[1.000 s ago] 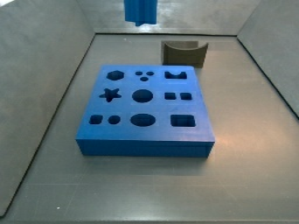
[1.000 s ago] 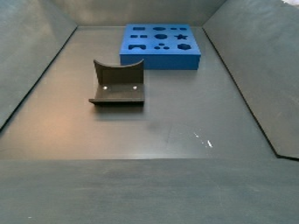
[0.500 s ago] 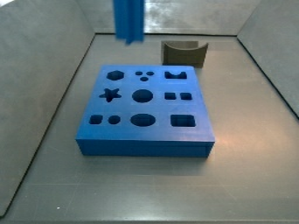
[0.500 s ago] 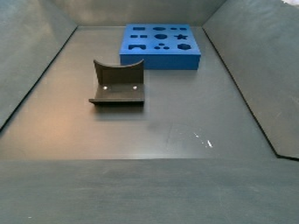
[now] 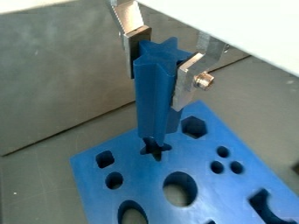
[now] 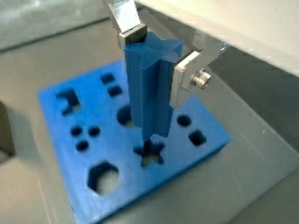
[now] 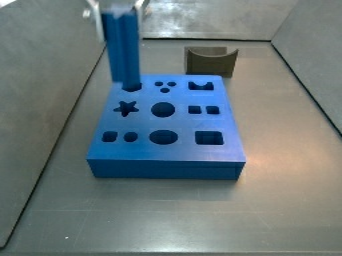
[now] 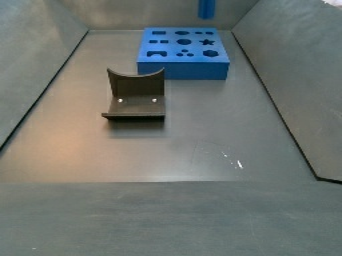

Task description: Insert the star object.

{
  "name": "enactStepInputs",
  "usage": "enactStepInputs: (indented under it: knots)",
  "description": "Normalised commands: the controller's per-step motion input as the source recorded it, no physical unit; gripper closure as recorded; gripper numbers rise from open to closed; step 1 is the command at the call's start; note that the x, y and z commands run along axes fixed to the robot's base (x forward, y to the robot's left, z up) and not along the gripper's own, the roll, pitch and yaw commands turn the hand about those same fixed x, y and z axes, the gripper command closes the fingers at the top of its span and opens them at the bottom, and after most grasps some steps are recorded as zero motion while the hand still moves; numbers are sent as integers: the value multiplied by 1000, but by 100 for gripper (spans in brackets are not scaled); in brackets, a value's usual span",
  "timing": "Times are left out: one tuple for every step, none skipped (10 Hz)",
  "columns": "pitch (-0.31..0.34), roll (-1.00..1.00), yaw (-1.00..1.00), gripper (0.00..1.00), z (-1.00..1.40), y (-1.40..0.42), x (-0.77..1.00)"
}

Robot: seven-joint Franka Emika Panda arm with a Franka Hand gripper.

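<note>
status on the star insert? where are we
Done: the star object is picked up, clamped upright between the fingers of the gripper. In hand: it hangs above the blue block, with its lower end close over the star-shaped hole in both wrist views; a side view shows the peg still clear of the block. Left: final alignment, lowering it in, release. The dark curved piece sits apart, uninvolved.

Grey floor (image 8: 201, 190) carries blue block (image 8: 187, 52) (many holes), dark curved fixture (image 8: 135, 95); tool (image 5: 158, 63) above block.
</note>
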Motion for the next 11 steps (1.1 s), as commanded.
enactStepInputs:
  knots:
    - [-59,11,211,100,-1000,154,-231]
    - [-37,0,111,100,-1000,191,0]
    - [-27,0,97,100,-946,174,0]
    - [-17,-13,77,100,-623,109,0]
    - [-9,-9,114,100,-297,0,0]
    - [-19,0,40,100,-126,0,0]
    - [0,0,0,100,-271,-49,51]
    - [27,53,-69,100,-314,0,240]
    - [24,56,-111,100,-317,0,180]
    - [0,14,-154,100,-334,-89,243]
    - [0,0,-183,100,-363,-106,243]
